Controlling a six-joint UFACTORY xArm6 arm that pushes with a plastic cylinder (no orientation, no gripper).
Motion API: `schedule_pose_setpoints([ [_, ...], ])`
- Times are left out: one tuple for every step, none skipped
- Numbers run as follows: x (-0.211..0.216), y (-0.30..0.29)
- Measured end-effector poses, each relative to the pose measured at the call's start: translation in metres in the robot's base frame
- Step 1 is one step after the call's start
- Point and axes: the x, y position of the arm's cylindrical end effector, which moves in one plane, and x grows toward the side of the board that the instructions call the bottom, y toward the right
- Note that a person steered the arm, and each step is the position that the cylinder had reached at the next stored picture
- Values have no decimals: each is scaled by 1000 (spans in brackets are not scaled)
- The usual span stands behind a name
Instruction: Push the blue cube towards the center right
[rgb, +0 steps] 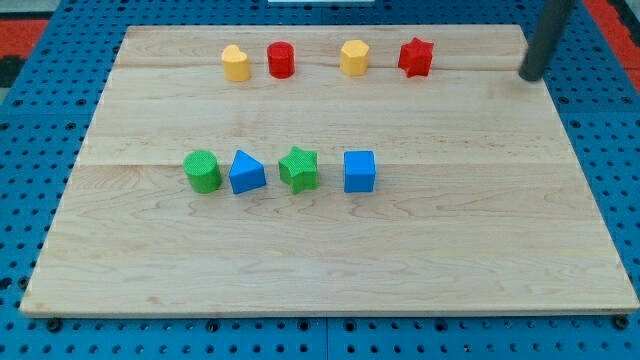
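Blue cube (359, 171) right of green star (298, 168); my tip (531, 76) far at top right, no fingers on it.

My tip (531, 76) at view's top right

The blue cube (359, 171) is a small, bright blue block with square sides, sitting flat on the wooden board (420, 250) near its middle, at the view's right end of a row of four blocks.
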Motion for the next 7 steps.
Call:
schedule_pose_setpoints([
  [76, 5],
  [150, -49],
  [187, -174],
  [187, -299],
  [187, -332],
  [181, -314],
  [171, -271],
])
